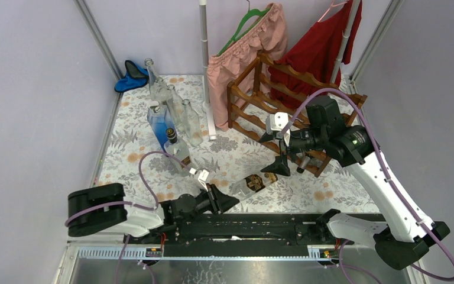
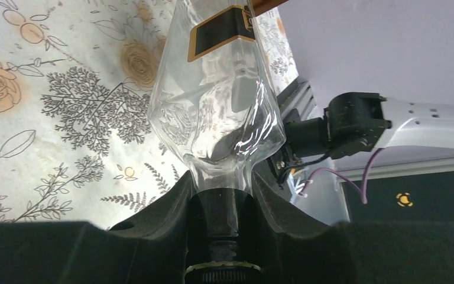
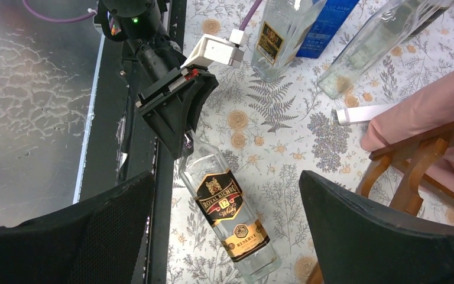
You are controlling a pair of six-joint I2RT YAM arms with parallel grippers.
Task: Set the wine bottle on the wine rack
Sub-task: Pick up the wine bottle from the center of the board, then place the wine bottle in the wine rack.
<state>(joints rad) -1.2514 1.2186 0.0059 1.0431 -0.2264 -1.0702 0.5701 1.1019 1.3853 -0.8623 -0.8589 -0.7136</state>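
Lab booth: plain panel walls [image 1: 29,89], metal mounting rail [image 1: 242,228]

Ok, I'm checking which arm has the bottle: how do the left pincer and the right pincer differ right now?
The left pincer is shut on the neck of the lying wine bottle; the right pincer stands wide open, holding nothing. The left pincer sits low by the near edge of the table; the right pincer hovers higher, over the bottle's body beside the wine rack. Both are black and face that bottle.
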